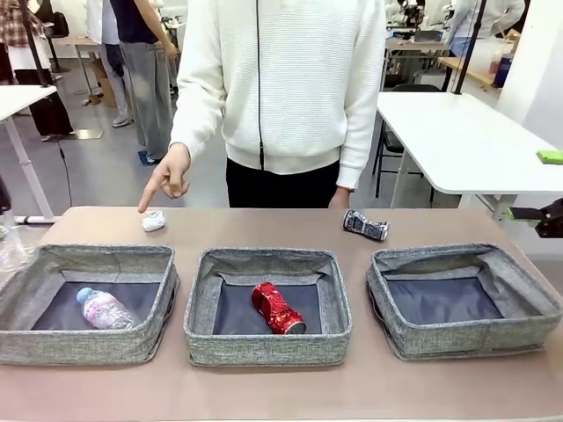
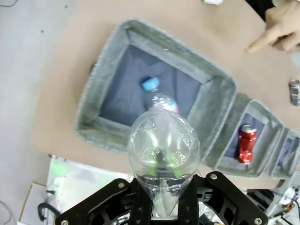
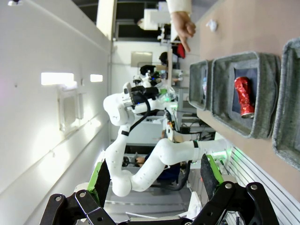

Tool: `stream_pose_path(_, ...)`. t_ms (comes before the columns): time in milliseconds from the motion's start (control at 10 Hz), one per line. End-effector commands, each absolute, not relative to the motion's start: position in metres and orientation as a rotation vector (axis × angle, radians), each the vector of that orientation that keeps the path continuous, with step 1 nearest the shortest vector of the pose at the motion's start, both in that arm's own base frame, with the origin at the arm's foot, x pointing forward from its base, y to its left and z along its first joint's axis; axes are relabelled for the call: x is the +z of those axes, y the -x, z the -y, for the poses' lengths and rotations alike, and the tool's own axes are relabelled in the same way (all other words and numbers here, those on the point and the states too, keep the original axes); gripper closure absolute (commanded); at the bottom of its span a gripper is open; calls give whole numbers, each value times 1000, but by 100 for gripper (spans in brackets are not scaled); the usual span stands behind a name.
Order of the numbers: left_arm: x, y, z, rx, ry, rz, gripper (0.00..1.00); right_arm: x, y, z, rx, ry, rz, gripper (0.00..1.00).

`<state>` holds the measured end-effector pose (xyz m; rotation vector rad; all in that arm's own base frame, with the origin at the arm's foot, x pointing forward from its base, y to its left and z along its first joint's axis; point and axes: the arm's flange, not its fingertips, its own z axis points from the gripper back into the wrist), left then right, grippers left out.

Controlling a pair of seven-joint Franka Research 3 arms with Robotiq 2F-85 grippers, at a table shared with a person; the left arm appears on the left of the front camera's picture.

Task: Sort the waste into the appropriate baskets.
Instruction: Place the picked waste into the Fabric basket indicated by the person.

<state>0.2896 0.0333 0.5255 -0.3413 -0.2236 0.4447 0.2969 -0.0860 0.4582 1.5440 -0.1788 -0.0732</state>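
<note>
My left gripper (image 2: 164, 174) is shut on a clear plastic cup (image 2: 163, 145), held high above the left basket (image 2: 107, 70). In that basket lies a small clear bottle (image 1: 106, 309) with a pink label. A crushed red can (image 1: 278, 308) rests in the middle basket (image 1: 264, 257). The right basket (image 1: 457, 253) holds nothing. A white paper wad (image 1: 153, 220) sits on the table behind the left basket, with a person's finger (image 1: 145, 204) pointing at it. A crushed dark can (image 1: 364, 225) lies behind the right basket. My right gripper (image 3: 157, 183) stands open and empty, off the table's right side.
The person stands at the far edge of the brown table (image 1: 281, 387), one hand (image 1: 169, 176) stretched over its left part. The three baskets fill a row across the middle. A white table (image 1: 457, 132) stands behind on the right.
</note>
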Motion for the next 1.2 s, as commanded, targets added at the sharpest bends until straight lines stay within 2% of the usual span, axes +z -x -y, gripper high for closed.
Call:
stream_pose_path(0,520,-295,-10,428,388,231,95,462,-298,85,-66,-1563,194,0)
stream_pose_path(300,514,-301,-1,417,370,205,95,462,-298,85,-66,-1563,194,0)
stream_pose_path(400,516,-301,2,390,385,202,38,462,-298,85,-66,-1563,194,0)
stream_pose_path(500,519,-303,3,392,405,205,37,462,-298,85,-66,-1563,194,0)
stream_pose_path(600,522,-304,2,390,433,208,0,462,-298,85,-66,-1563,194,0)
stream_pose_path(700,525,-305,3,389,441,215,35,462,-298,85,-66,-1563,194,0)
stream_pose_path(800,528,-304,5,383,469,216,0,462,-298,85,-66,-1563,194,0)
stream_pose_path(1100,543,-300,1,345,607,201,0,462,-298,85,-66,-1563,194,0)
